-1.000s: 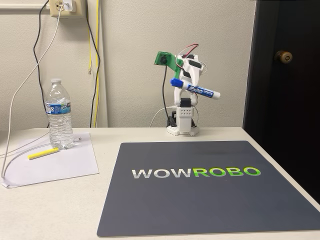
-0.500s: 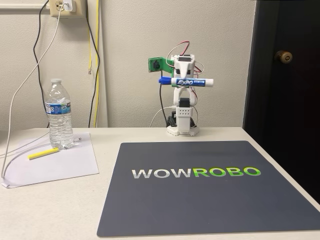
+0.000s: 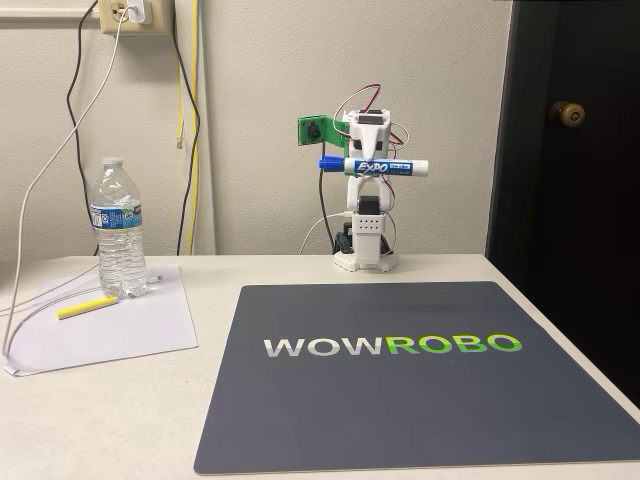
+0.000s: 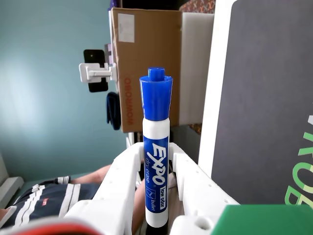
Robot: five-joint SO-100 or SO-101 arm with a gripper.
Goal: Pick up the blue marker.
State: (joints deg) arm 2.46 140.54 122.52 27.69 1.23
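While the dark mat [image 3: 420,375] with its WOWROBO lettering covers the near right of the table [image 3: 120,420], a sheet of paper [image 3: 100,325] lies at left, under a water bottle [image 3: 119,228] and a yellow highlighter [image 3: 86,307]. At the far edge the white arm [image 3: 366,225] stands folded upright. Its gripper [image 4: 155,161] is clamped on the blue marker [image 3: 373,166], held level high above the table in the fixed view, cap to the left; in the wrist view the white fingers [image 4: 122,171] press the barrel from both sides.
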